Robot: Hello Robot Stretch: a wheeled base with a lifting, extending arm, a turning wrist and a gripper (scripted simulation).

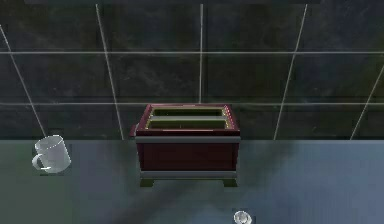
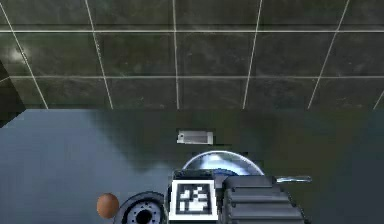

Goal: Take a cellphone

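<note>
Overall dark countertop under dark tiled wall; fingers state and load: cannot tell.

Toaster ctr, mug left, counter.

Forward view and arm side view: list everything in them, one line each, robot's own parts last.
toaster: one, dark red, centre of the counter, forward view.
mug: one, white, on the counter, forward view's left.
small glassy thing: one, clear, forward view's bottom edge.
tiled wall: one, dark, behind the counter.
flat rectangular thing: one, grey, lying on the counter, arm side view's middle; possibly the cellphone.
round metal thing: one, silvery, beside the flat rectangular thing, partly behind the arm.
round thing: one, orange-brown, arm side view's lower left.
arm: one, dark, with a white marked square, arm side view's bottom.
gripper: one, dark, left of the square; cannot tell whether it holds anything.
</note>
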